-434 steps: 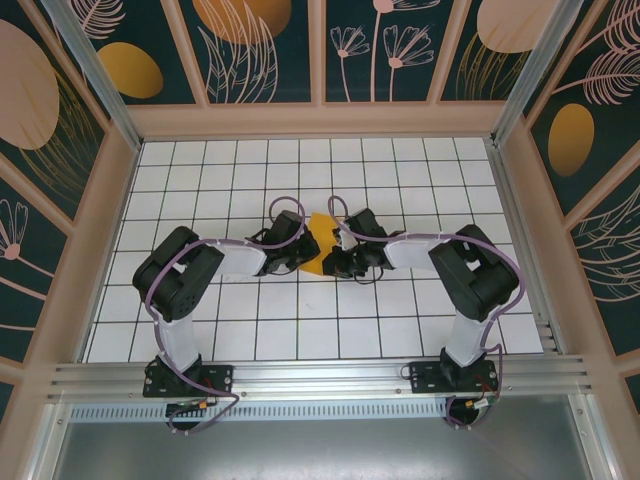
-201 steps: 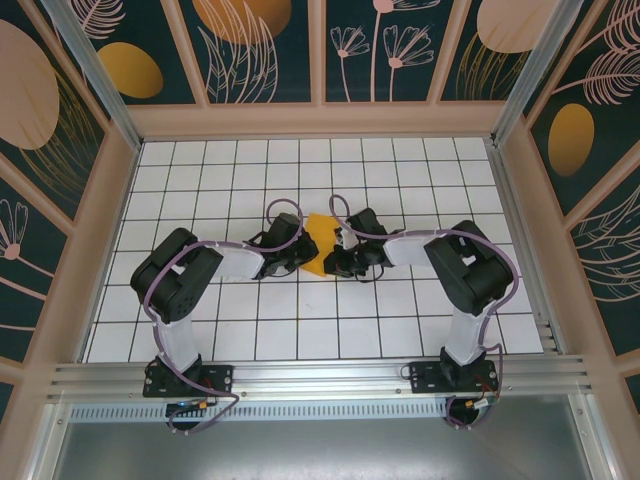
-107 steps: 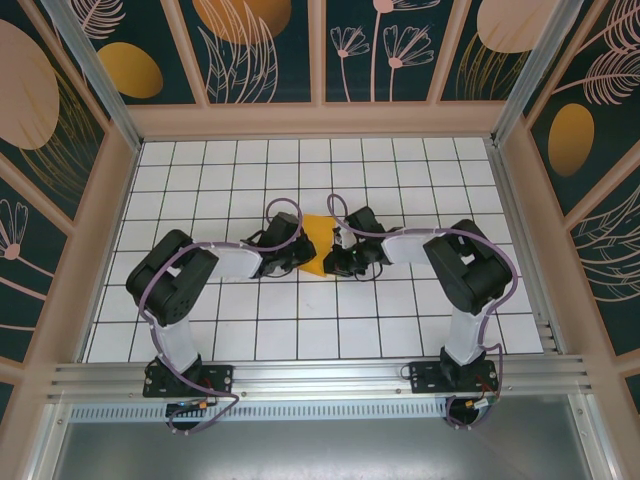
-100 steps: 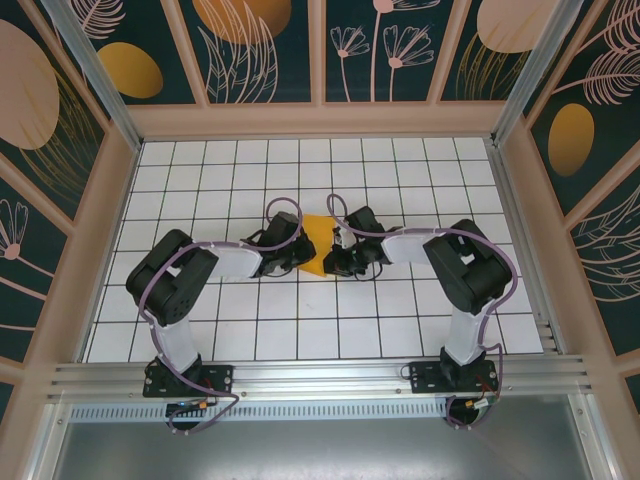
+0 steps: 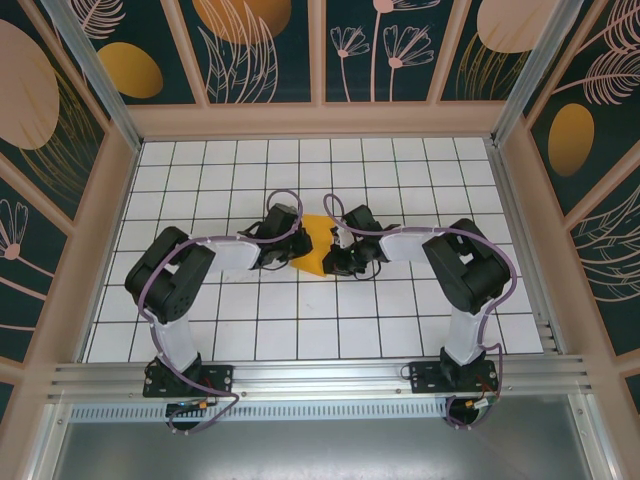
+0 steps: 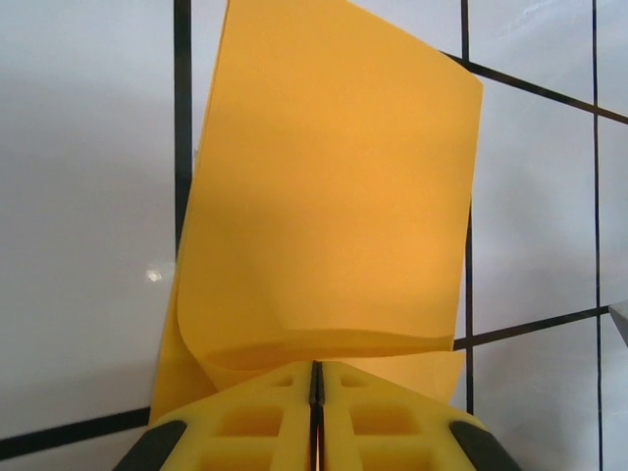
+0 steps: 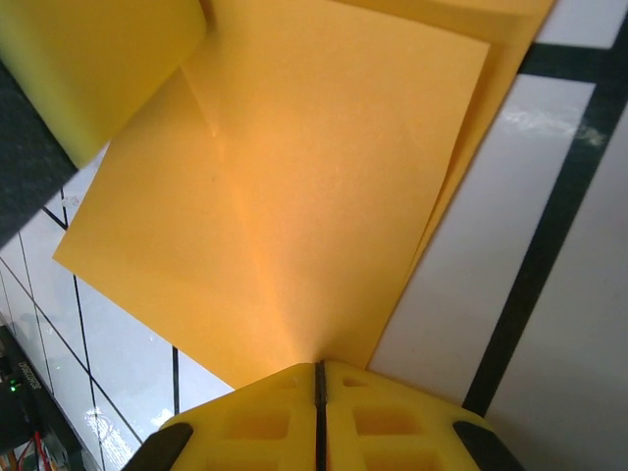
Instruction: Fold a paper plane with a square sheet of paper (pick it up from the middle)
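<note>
Top external view: the partly folded square sheet of paper [image 5: 314,246] sits mid-table [image 5: 200,180]. The left gripper [image 6: 316,381] and right gripper [image 7: 319,373] each pinch its edge, fingers nearly closed.

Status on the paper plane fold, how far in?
Early. Done: the square sheet of paper is gripped and doubled over, with stacked layers and a faint crease in the right wrist view. In hand: left gripper and right gripper are both nearly shut on its edges; by the left one the bend is a soft curl, not pressed flat. Remaining: sharp creases and a pointed dart; no nose or wings yet.
</note>
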